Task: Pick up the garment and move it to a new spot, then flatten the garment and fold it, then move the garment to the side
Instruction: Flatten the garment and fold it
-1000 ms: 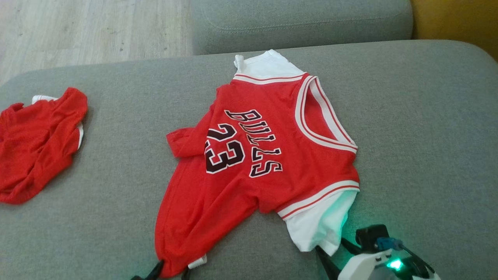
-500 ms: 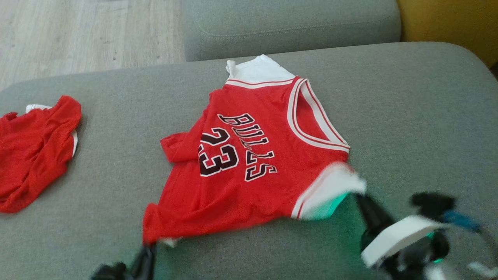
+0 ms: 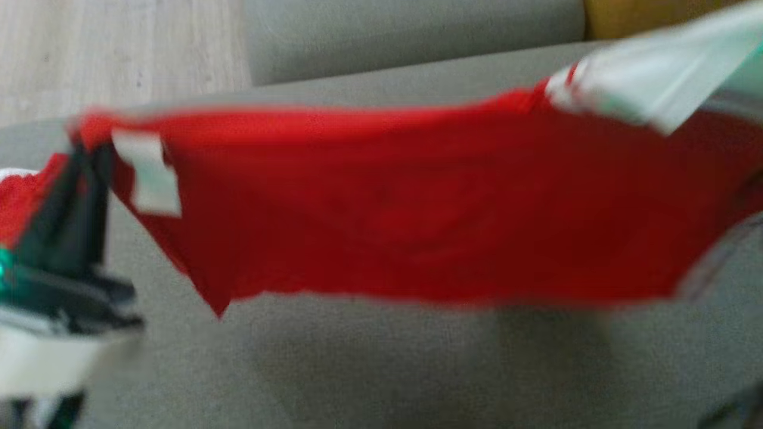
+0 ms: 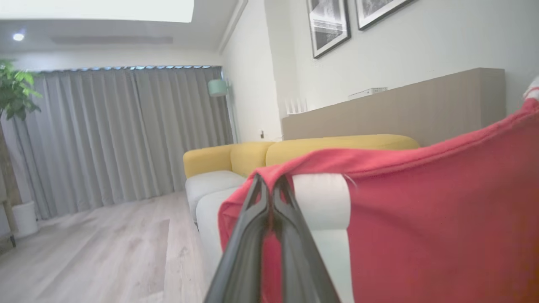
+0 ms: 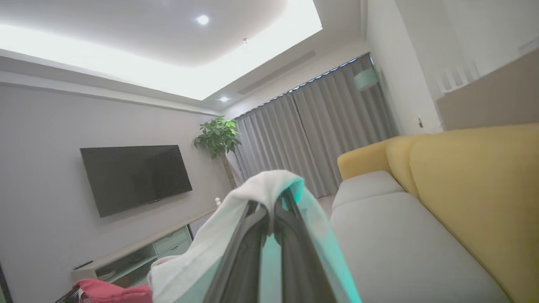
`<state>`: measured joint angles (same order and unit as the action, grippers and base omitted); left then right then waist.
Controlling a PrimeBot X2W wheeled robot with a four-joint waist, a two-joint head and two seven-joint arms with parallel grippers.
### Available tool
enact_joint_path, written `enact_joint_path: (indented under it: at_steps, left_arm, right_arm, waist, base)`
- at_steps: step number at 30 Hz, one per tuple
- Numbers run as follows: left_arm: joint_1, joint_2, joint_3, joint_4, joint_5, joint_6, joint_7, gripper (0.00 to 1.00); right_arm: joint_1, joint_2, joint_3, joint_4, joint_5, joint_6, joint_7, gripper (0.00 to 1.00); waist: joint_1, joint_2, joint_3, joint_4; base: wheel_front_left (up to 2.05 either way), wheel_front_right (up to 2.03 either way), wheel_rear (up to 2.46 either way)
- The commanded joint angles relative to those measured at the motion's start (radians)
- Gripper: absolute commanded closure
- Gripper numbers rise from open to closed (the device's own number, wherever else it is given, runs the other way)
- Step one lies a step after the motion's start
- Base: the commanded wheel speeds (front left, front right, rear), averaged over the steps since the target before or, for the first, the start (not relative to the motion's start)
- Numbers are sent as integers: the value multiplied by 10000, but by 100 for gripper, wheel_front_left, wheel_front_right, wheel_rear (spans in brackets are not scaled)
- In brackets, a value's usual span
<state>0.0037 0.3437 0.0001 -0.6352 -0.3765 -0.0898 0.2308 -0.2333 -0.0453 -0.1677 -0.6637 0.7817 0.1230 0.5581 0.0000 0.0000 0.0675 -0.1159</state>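
Pinches red jersey [image 3: 417, 226] at both ends: left gripper [image 4: 269, 182] pressed together on the red hem corner just beside the white label [image 4: 322, 202], right gripper [image 5: 271, 206] pressed together on the white sleeve [image 5: 257, 183]. Holds it aloft, spread wide above the grey sofa seat [image 3: 357, 369]; no contact with the cushion made out. Long axis in head view: 9 to 3 o'clock, right end tilted up toward 2, bulk sagging toward 6 between the two grips. From left gripper, runs off to 3 o'clock; from right gripper, drops to 7 o'clock. One end per arm, neither nearer, so probably a two-arm carry to the new spot with cloth taut. Heavy motion blur in head view: print unreadable, collar not made out, right end cut off at frame edge. Second red garment [image 3: 21, 196] at 9 o'clock, partly hidden behind left gripper.
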Motion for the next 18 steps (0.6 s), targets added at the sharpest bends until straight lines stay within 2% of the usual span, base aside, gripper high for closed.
enact_joint_path:
  at_steps: [1,4,9,13,18]
  left_arm:
    - [-1410,641,533,-475,-185,-70,649,100]
    - [-3180,1235,311,-176,-875,-175,1812,100]
    - [-6368,2018,-523,1936,-1190,-317,2891,100]
    - [-8880,2319,-1399,4185,-777,-379,2732,100]
    - [-11739,2081,-2206,6988,49,-398,1316,100]
  right_arm:
    - [-1361,-99,92,-131,103,77,665,100]
    - [-3308,-252,-22,850,-182,77,1778,100]
    - [-6180,-223,219,3116,-1266,77,2746,100]
    - [-8349,-160,573,5088,-2288,77,2374,100]
    - [-10764,-73,529,7469,-3348,77,930,100]
  waist:
    - [0,0,361,-157]
    - [0,0,932,-237]
    - [0,0,2394,-224]
    - [0,0,3409,-224]
    - [0,0,4273,-201]
  base:
    - [0,0,0]
    - [0,0,0]
    - [0,0,0]
    - [0,0,0]
    - [0,0,0]
